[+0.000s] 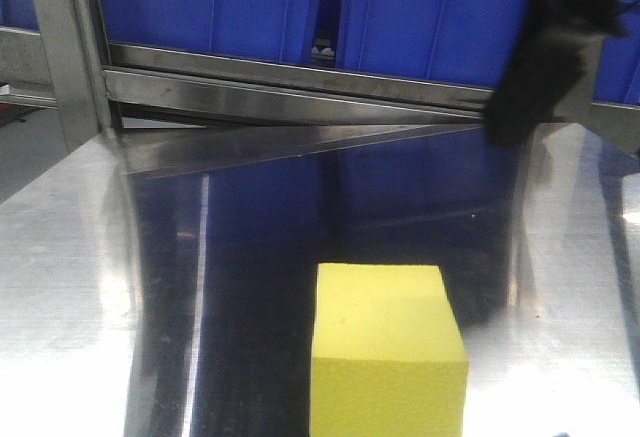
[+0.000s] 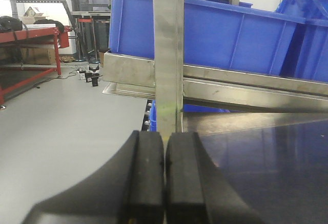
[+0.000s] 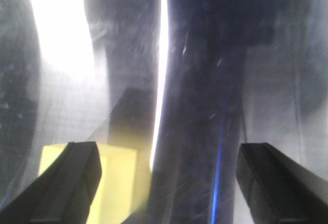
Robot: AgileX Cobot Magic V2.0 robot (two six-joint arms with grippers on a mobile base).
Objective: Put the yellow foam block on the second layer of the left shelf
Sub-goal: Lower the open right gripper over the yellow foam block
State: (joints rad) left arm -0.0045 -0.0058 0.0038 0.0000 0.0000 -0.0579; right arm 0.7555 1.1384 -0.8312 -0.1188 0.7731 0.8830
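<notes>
Yellow foam block [image 1: 390, 352] rests flat on the shiny steel desk [image 1: 70, 257], free of any grip. We see it beneath the right tool [image 3: 169, 183], off toward the finger at the left of that wrist picture, which hides one corner of it; it is not centred between the two fingers. That tool's fingers [image 3: 69, 183] stand wide apart and hold nothing. The wrist picture is blurred, so we cannot tell how high above the desk they are. The left tool [image 2: 164, 178] is away from the block, its two black pads [image 2: 146, 178] pressed together with nothing between them. Straight ahead of the left tool rises a steel shelf post [image 2: 168, 55], and beyond it blue bins [image 2: 230, 34] sit on a shelf layer [image 2: 246, 88]. At the left of that wrist view lies grey floor [image 2: 61, 126], with a red rack [image 2: 31, 34] far off. In the front view a dark, blurred arm [image 1: 545, 57] hangs beyond the block, before the bins.
</notes>
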